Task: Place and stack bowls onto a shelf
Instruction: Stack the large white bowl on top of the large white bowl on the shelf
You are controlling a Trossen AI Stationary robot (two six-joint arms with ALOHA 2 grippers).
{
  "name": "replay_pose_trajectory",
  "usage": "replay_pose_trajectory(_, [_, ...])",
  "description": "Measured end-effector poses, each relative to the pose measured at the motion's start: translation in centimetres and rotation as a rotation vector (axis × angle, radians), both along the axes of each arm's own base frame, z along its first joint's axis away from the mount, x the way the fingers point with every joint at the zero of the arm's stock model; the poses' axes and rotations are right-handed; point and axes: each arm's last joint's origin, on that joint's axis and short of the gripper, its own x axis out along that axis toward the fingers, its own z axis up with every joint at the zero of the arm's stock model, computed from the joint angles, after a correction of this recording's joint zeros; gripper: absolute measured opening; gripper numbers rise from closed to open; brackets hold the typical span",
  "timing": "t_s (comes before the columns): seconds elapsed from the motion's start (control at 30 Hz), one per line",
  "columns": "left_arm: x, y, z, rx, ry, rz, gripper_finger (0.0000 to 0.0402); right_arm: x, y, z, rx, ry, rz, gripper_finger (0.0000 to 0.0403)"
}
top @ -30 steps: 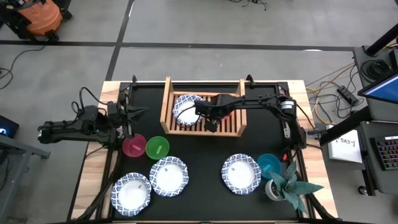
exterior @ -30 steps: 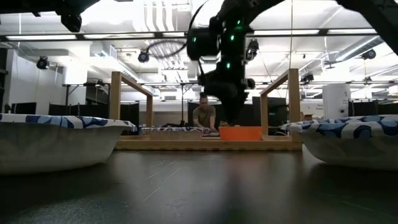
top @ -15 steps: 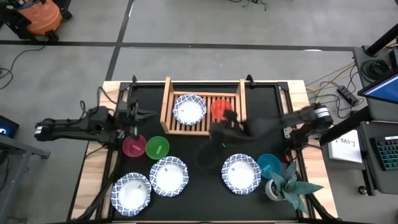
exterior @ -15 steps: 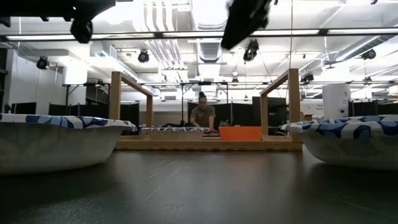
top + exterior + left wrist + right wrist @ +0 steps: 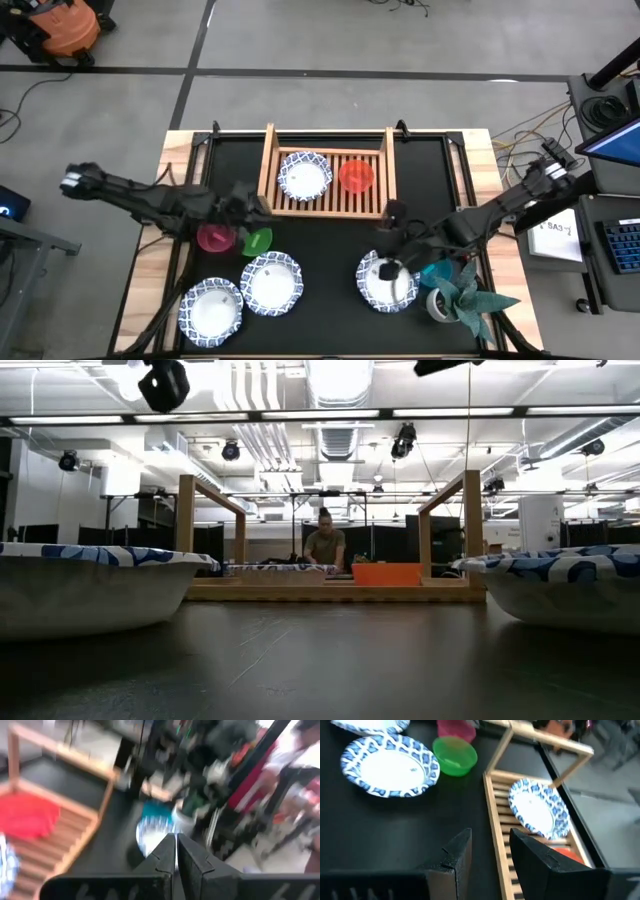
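The wooden shelf (image 5: pixel 328 205) stands at the table's far middle. On its slats rest a white blue-rimmed bowl (image 5: pixel 305 175) and the red bowl (image 5: pixel 356 176). Pink bowl (image 5: pixel 214 238) and green bowl (image 5: pixel 257 241) sit side by side near the left. Three white bowls (image 5: pixel 271 282) (image 5: pixel 212 308) (image 5: pixel 388 281) and the teal bowl (image 5: pixel 434 268) stand along the near side. My left gripper (image 5: pixel 260 206) (image 5: pixel 176 851) is shut, in the air just beyond the green bowl. My right gripper (image 5: pixel 390 243) (image 5: pixel 490 846) is open above the near-right white bowl.
A potted spiky plant (image 5: pixel 462 296) stands at the near right corner beside the teal bowl. In the low view two white bowls (image 5: pixel 90 585) (image 5: pixel 565 585) flank the dark table, and a person (image 5: pixel 325 545) sits far behind the shelf.
My right gripper has drawn back from the shelf, where the red bowl stays on the slats, and has swung up and toward the near right, over the white bowl there. My left gripper has moved toward the table's right, past the pink bowl to the green one.
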Motion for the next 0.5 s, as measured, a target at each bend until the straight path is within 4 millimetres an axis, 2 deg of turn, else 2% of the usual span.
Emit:
replay_pose_trajectory(0.17, [1.9,-3.1,1.0,0.017,0.361,-0.007,0.0,-2.2,-1.1,-0.1,-0.021,-0.108,0.084,0.0117])
replay_pose_trajectory(0.27, [3.2,-5.7,1.0,0.062,0.505,-0.059,0.0,-3.7,-1.8,0.0,-0.025,-0.172,0.119,0.0111])
replay_pose_trajectory(0.5, [5.3,-12.6,-1.8,0.138,0.782,-0.207,0.0,-6.5,-3.2,0.1,-0.05,-0.365,0.2,0.0099])
